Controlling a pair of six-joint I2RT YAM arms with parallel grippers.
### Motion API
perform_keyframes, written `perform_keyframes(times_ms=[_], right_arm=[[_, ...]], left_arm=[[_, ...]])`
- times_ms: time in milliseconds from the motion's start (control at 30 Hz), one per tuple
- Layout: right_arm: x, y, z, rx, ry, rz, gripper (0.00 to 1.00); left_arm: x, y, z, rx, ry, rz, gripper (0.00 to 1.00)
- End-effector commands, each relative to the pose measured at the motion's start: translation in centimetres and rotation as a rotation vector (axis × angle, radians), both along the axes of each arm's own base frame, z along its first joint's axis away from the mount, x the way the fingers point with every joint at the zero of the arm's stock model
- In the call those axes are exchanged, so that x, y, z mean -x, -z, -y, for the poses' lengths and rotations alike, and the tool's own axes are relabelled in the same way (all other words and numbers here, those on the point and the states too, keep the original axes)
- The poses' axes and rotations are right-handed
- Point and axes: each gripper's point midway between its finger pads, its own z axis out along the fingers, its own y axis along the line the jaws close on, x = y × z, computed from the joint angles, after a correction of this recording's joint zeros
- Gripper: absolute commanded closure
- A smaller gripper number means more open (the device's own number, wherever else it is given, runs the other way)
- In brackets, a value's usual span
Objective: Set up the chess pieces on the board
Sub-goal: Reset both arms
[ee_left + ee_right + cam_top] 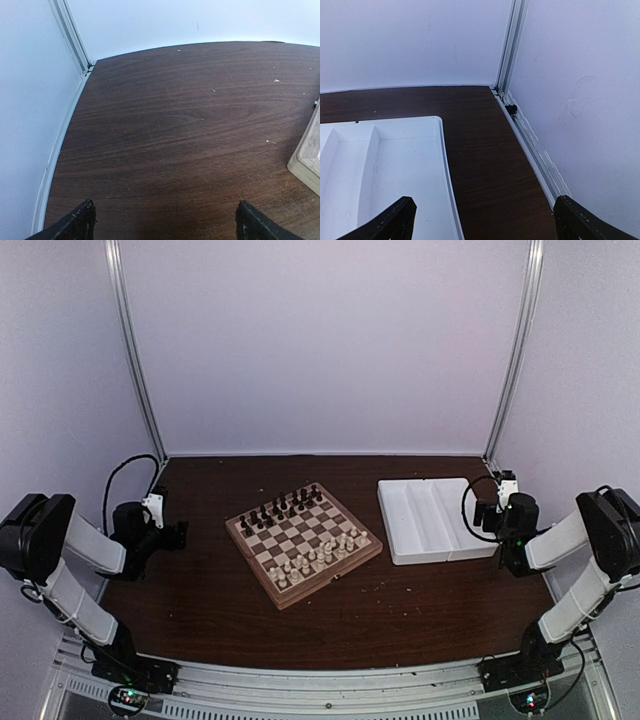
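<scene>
Two arms stand at the sides of the dark brown wooden table (200,615) in the top view. The square wooden chessboard (298,538), checkered with a light rim, lies in the middle, turned at a slant. The tiny cream-white chess pieces (322,555) stand in rows on its near right side and the dark chess pieces (280,510) on its far left side. The white rectangular tray (430,525) lies just right of the chessboard. Your left gripper (180,534) is well apart from the chessboard, and your right gripper (484,514) is at the tray's right edge.

From the left wrist you see both black fingers (75,226) spread wide with nothing between them, above bare table. Only a corner of the chessboard shows at the right.

From the right wrist the fingers (390,224) are also spread wide and hold nothing. The tray's corner lies under the left one.
</scene>
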Motion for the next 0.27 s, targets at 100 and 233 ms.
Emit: perform_keyframes(times_ms=[100, 233], right_arm=[[-0.49, -0.68, -0.13, -0.008, -0.007, 0.026, 0.00], [-0.51, -0.65, -0.17, -0.009, -0.008, 0.024, 0.00]], left_arm=[[-1.07, -1.72, 0.51, 0.022, 0.024, 0.065, 0.02], [-1.07, -1.72, 0.50, 0.021, 0.024, 0.066, 0.02]])
